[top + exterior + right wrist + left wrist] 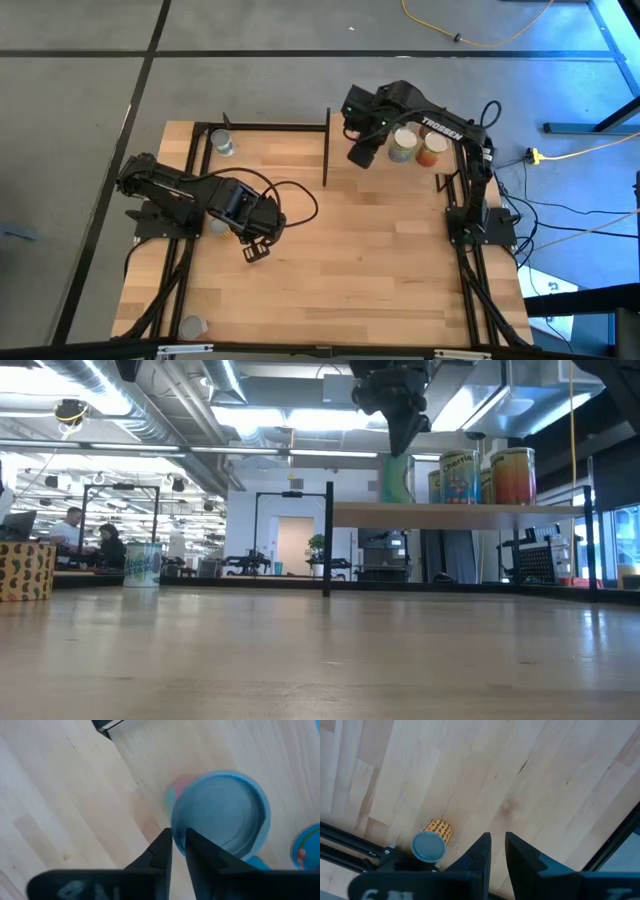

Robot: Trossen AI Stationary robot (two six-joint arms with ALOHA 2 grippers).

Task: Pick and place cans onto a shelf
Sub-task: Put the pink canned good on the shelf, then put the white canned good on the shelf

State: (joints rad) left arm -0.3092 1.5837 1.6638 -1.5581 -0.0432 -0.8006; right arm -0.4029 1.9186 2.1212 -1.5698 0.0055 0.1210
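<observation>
right claw (179, 849) nearly closed, above can (220, 812)

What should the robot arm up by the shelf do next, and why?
Probably lift the right tool up and away from the shelf. A can stands right under it beside four others, and the tool's fingers look nearly together, gripping nothing.

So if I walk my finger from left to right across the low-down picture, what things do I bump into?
The green-and-white can → the black shelf post → the right gripper hanging from above → the can with the blue label → the orange can.
</observation>
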